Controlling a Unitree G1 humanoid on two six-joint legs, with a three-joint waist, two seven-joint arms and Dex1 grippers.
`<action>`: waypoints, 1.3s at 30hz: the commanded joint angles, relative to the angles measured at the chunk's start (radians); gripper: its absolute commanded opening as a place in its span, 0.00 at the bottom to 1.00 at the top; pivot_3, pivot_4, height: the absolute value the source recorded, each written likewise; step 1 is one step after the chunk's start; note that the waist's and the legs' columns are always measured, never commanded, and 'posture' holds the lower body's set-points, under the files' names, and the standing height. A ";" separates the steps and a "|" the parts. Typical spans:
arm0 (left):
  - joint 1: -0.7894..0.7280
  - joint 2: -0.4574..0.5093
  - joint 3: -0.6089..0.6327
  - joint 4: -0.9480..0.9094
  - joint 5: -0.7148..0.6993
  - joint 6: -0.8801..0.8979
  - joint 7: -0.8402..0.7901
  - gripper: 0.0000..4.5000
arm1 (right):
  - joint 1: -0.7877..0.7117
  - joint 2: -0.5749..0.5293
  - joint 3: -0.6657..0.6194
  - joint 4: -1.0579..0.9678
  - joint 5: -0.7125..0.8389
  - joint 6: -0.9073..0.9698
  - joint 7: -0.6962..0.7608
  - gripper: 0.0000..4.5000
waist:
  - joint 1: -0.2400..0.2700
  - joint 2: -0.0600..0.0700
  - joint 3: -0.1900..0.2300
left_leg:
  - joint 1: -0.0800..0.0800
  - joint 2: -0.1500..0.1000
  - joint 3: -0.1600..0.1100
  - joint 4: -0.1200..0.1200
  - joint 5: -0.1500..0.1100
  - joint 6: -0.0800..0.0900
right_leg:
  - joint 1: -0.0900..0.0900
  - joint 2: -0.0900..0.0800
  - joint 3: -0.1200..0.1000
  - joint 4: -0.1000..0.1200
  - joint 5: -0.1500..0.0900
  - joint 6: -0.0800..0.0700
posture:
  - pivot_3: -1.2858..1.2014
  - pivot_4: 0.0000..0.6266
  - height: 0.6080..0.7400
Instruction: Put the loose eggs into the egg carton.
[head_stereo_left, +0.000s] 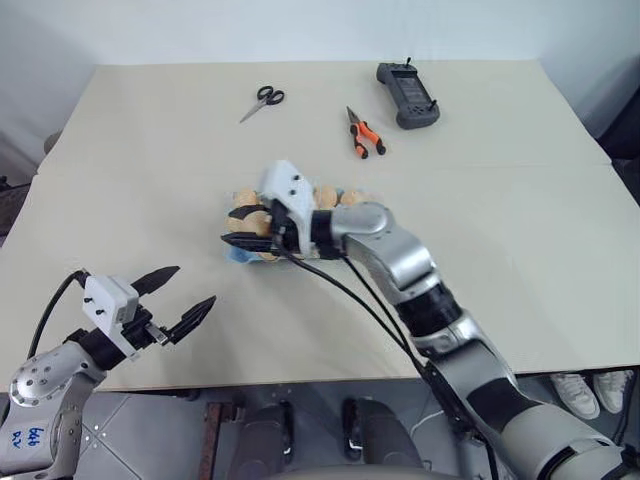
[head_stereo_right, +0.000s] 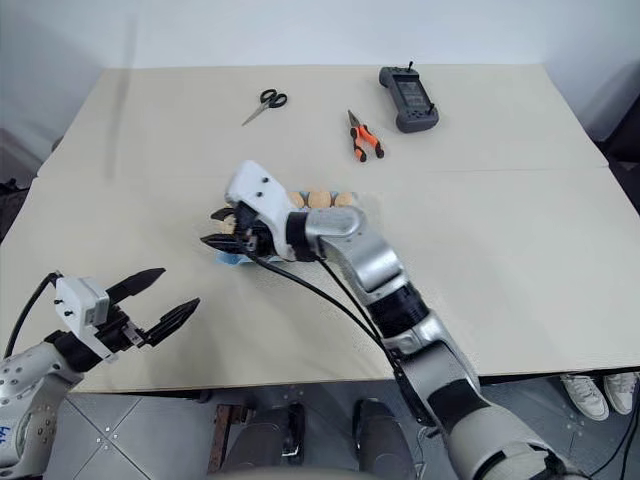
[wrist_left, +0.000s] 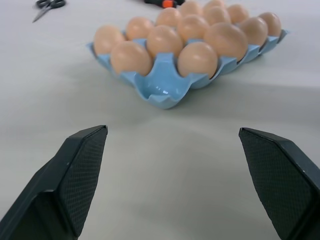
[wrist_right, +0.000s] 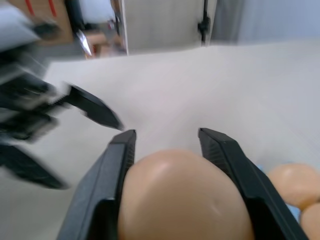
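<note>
The light blue egg carton (wrist_left: 169, 99) lies mid-table with several tan eggs (wrist_left: 197, 57) seated in its cups. One cup (wrist_left: 161, 90) on the side facing my left gripper is empty. My right gripper (head_stereo_left: 238, 240) hangs over the carton's left end, pointing left. It is shut on a loose egg (wrist_right: 180, 200), which sits between its two fingers (wrist_right: 116, 165). My left gripper (head_stereo_left: 195, 284) is open near the table's front left, aimed at the carton with nothing between its fingers (wrist_left: 80, 165).
At the back of the table lie scissors (head_stereo_left: 262, 100), orange-handled pliers (head_stereo_left: 364, 135) and a black handheld device (head_stereo_left: 408, 95). The table's front edge (head_stereo_left: 300, 380) runs just below my left gripper.
</note>
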 joint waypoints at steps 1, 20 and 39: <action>0.017 -0.011 0.024 -0.052 -0.024 0.001 0.020 1.00 | -0.065 0.060 0.014 0.151 -0.066 -0.105 -0.053 0.43 | -0.001 0.000 0.000 | 0.000 0.000 0.000 0.000 0.000 0.000 | 0.000 0.000 0.000 0.000 0.000 0.000 | 0.52 0.24 1.00; 0.009 -0.022 0.008 -0.079 -0.019 0.008 0.046 1.00 | -0.139 0.129 -0.079 0.294 -0.048 -0.250 0.022 0.99 | -0.013 0.000 0.000 | 0.000 0.000 0.000 -0.001 -0.001 -0.001 | -0.001 0.000 -0.002 0.001 0.000 0.000 | 0.52 0.24 1.00; -0.037 0.029 -0.013 -0.007 0.079 -0.058 0.018 1.00 | 0.586 -0.549 -0.432 -0.326 0.172 -0.344 0.300 0.99 | 0.015 -0.002 -0.001 | 0.001 0.005 0.006 0.000 -0.008 0.001 | 0.002 0.001 -0.009 -0.008 0.000 0.001 | 0.52 0.24 1.00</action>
